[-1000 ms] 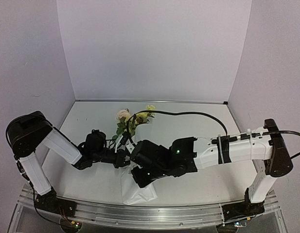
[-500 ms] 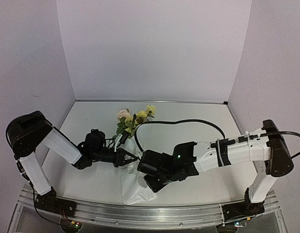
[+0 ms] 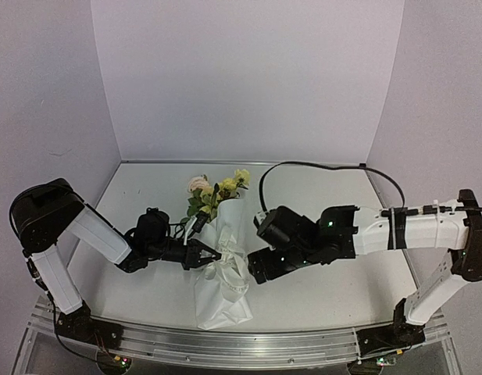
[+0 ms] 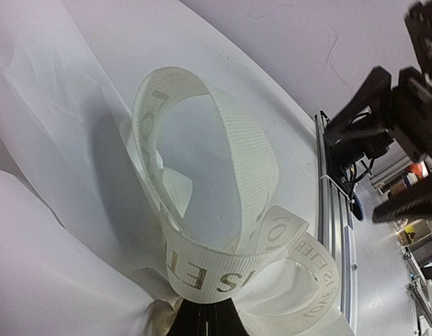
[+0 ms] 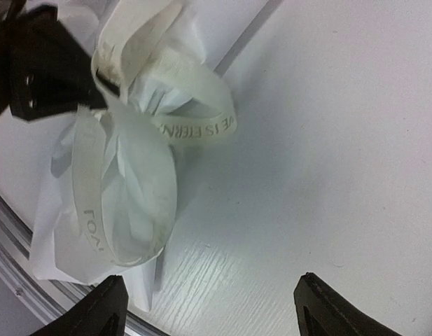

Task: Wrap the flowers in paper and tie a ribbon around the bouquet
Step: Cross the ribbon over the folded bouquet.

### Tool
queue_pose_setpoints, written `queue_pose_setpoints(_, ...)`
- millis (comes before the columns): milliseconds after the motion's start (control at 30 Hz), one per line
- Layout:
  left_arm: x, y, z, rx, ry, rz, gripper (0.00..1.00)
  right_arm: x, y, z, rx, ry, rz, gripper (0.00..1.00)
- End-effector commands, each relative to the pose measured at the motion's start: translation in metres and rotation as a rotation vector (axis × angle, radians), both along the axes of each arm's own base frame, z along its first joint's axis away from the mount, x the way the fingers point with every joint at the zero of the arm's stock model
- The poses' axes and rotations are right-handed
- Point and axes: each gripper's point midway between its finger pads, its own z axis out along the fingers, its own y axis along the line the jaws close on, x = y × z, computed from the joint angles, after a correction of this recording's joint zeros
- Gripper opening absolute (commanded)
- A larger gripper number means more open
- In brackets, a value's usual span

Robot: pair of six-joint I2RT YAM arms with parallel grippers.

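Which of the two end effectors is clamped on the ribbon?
The left end effector, shut on the ribbon at the bouquet. The right end effector stands open with nothing between its fingers.

Cream-white ribbon (image 4: 223, 280), finely ribbed, printed with faint grey-tan capital letters. Plain white paper (image 3: 222, 306), creased, with soft grey shadows in the folds. Yellow blossoms (image 3: 230, 185), one pale pink-cream rose (image 3: 198, 183), green leaves (image 3: 195, 208). White table (image 5: 293, 210) with faint wood-grain streaks. Black joints and white links on the left arm (image 3: 100, 233) and right arm (image 3: 428, 230); black cable (image 3: 326, 166). Silver rail (image 3: 264, 349). Pale lilac-white walls (image 3: 248, 78).
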Motion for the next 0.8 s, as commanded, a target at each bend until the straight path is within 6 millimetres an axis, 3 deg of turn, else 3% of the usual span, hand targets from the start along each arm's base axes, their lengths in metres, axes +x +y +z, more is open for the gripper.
queue_pose_setpoints(0, 0.003, -0.002, 0.008, -0.007, -0.045, -0.018, 0.00, 0.026, 0.043, 0.028, 0.270, 0.042, -0.045, 0.88)
queue_pose_setpoints(167, 0.003, -0.002, 0.007, 0.012, -0.049, -0.022, 0.00, 0.056, 0.070, 0.023, 0.413, 0.133, -0.135, 0.84)
queue_pose_setpoints(267, 0.003, -0.002, 0.008, 0.013, -0.052, -0.024, 0.00, 0.058, 0.080, 0.025, 0.439, 0.142, -0.112, 0.81)
queue_pose_setpoints(400, 0.003, -0.003, 0.009, 0.014, -0.047, -0.031, 0.01, 0.055, 0.083, 0.006, 0.402, 0.161, -0.101, 0.76)
queue_pose_setpoints(600, 0.006, -0.004, 0.008, 0.028, -0.023, -0.021, 0.04, 0.047, 0.104, -0.005, 0.391, 0.180, -0.053, 0.57)
queue_pose_setpoints(767, 0.007, -0.005, 0.012, 0.012, -0.003, -0.005, 0.08, 0.046, 0.096, -0.018, 0.360, 0.175, -0.086, 0.31)
